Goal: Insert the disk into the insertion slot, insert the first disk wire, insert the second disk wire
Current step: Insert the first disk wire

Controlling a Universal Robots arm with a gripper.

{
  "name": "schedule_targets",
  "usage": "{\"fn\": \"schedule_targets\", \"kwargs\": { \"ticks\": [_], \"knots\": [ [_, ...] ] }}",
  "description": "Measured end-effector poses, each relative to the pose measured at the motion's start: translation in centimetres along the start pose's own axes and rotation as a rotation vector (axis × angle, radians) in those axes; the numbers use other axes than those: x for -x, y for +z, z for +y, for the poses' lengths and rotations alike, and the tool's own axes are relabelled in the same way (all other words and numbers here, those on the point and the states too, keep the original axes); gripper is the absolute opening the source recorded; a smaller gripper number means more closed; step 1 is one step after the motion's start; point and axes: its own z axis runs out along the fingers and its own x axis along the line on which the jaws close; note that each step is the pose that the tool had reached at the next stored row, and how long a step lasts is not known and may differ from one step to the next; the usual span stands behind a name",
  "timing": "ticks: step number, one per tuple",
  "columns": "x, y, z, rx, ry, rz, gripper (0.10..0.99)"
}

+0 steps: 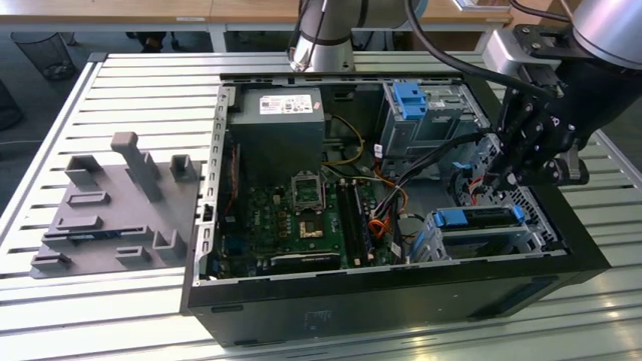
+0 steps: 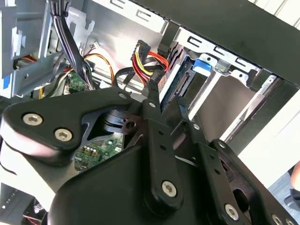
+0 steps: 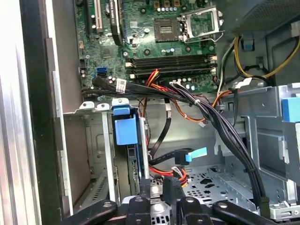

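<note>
Black end effector (image 3: 157,186) links crowd both wrist views, held at about the rim of the open computer case (image 1: 401,304).
From the exterior view I see the arm (image 1: 602,30) reach over one corner of the case, wrist tipped steeply down, with the end effector at about the height of the case rim, just beside the insertion slot (image 1: 482,244). Whether it is spread or pinching something, I cannot tell. The disk (image 1: 477,216) sits in that slot at the same corner of the case, blue carrier showing. Red and yellow wires (image 2: 149,59) hang close to the tip. The case stands on the slatted desk (image 1: 131,83).
</note>
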Motion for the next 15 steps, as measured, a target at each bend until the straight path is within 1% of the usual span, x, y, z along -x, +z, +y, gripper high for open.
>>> {"fn": "schedule_targets", "kwargs": {
  "ticks": [8,11,15],
  "knots": [
    [0.44,0.2,0.05,-0.004,0.058,-0.0003,0.31],
    [0.73,0.4,0.09,-0.004,0.069,-0.0004,0.31],
    [0.91,0.71,0.12,-0.005,0.073,0.0002,0.31]
  ]
}}
